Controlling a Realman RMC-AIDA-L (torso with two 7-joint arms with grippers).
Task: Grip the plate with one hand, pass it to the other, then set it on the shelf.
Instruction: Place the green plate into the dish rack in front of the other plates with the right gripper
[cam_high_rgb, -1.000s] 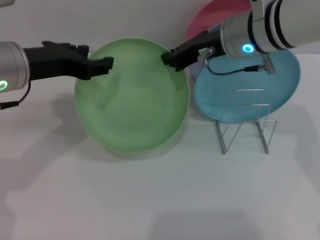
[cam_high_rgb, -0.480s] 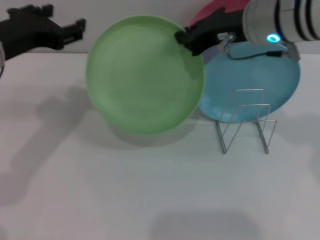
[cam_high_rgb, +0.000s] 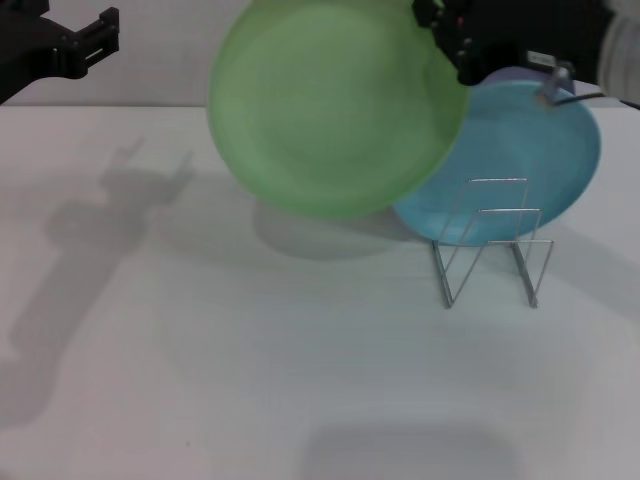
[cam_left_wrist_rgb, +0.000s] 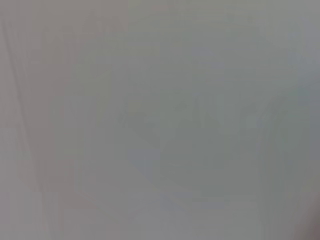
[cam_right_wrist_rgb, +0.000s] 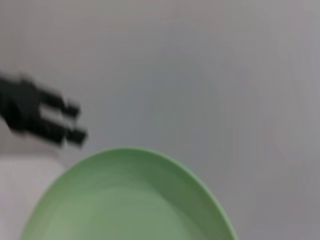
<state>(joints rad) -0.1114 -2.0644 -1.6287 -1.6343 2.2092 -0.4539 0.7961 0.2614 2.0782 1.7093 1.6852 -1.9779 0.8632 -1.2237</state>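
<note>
The light green plate (cam_high_rgb: 335, 105) hangs in the air, tilted, above the table's back half. My right gripper (cam_high_rgb: 445, 35) is shut on its rim at the upper right and carries it alone. My left gripper (cam_high_rgb: 108, 30) is open and empty at the far upper left, well apart from the plate. The wire shelf (cam_high_rgb: 492, 245) stands, with other plates in it, on the table, below and right of the plate. The right wrist view shows the plate (cam_right_wrist_rgb: 130, 200) close up, with the left gripper (cam_right_wrist_rgb: 79, 121) farther off, its fingers apart. The left wrist view shows only a blank grey surface.
A turquoise plate (cam_high_rgb: 530, 160) leans in the shelf, and a sliver of lavender plate (cam_high_rgb: 522, 73) shows above it. The white table (cam_high_rgb: 250, 380) stretches in front, with arm and plate shadows on its left and middle.
My right gripper has lifted the green plate up and to the right. My left gripper, near the plate's left rim a second ago, has pulled back up and to the left.
</note>
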